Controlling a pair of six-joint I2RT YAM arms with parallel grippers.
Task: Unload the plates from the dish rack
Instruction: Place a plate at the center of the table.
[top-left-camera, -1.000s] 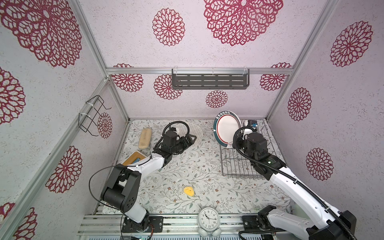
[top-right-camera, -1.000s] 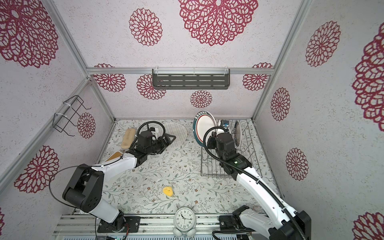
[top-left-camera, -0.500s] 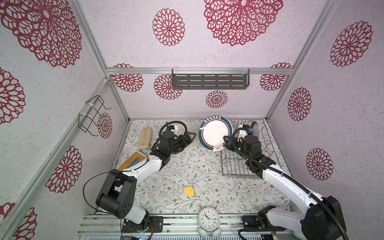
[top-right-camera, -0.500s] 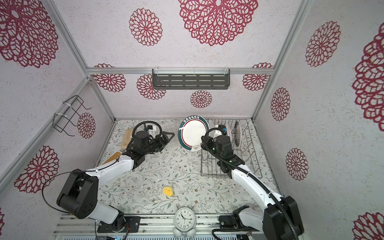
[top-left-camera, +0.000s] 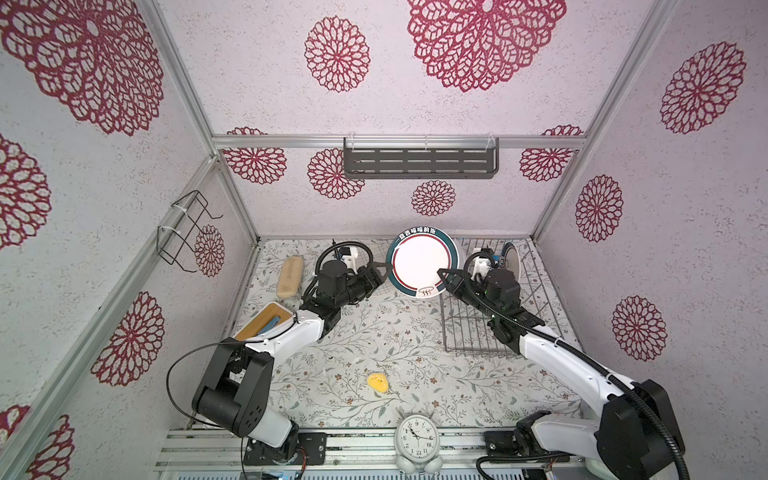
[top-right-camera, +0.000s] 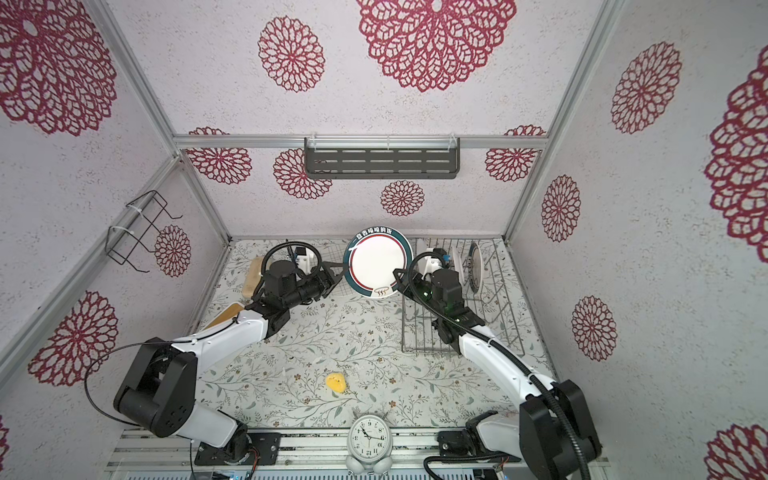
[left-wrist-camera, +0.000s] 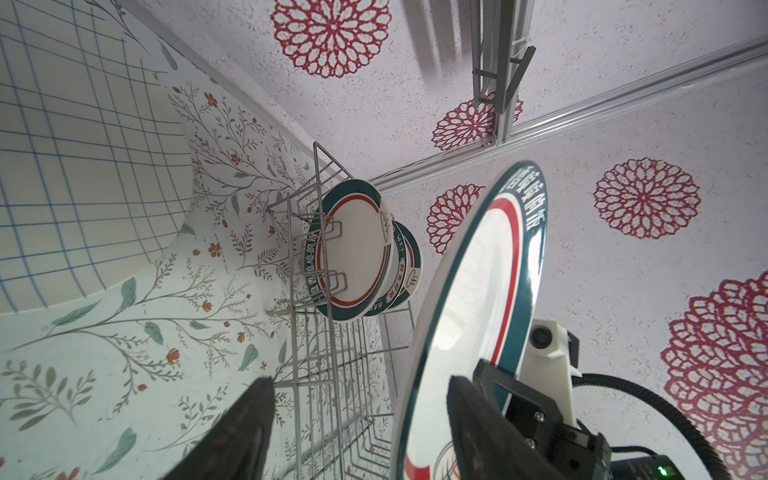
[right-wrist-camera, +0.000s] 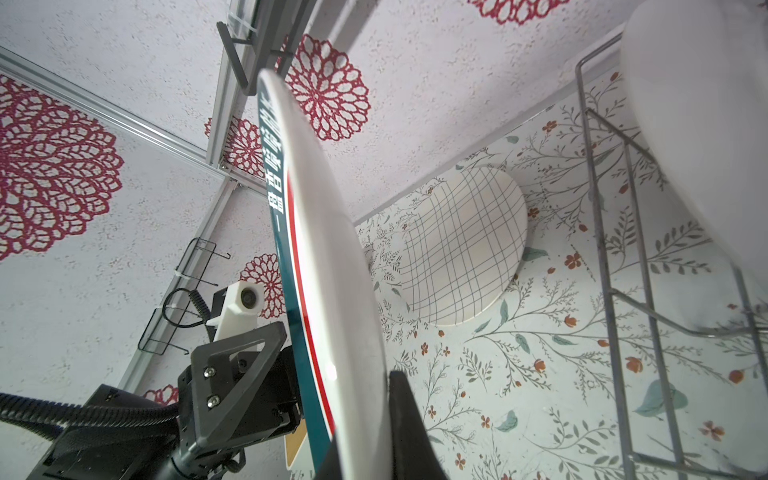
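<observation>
A white plate with a teal-and-red rim (top-left-camera: 422, 264) (top-right-camera: 376, 262) hangs upright over the table, left of the dish rack (top-left-camera: 478, 332) (top-right-camera: 424, 336). My right gripper (top-left-camera: 441, 274) (right-wrist-camera: 365, 415) is shut on its lower right rim. My left gripper (top-left-camera: 384, 272) (left-wrist-camera: 360, 379) stands open astride the opposite rim; one finger lies near the plate's face, the other well off it. Two more rimmed plates (left-wrist-camera: 353, 249) (top-right-camera: 473, 266) stand in the rack's far end. The cream grid-lined plate (right-wrist-camera: 461, 245) (left-wrist-camera: 62, 145) lies flat on the table behind the left gripper.
On the table lie a beige block (top-left-camera: 289, 276), a wood-topped box (top-left-camera: 266, 324) and a small yellow piece (top-left-camera: 377, 382). A white alarm clock (top-left-camera: 417, 436) stands at the front edge. A dark slotted shelf (top-left-camera: 419, 162) and a black wire holder (top-left-camera: 187, 228) hang on the walls.
The right gripper carried the rimmed plate left, out of the rack, towards the left arm. The left gripper came up to the plate's rim and its jaws narrowed.
</observation>
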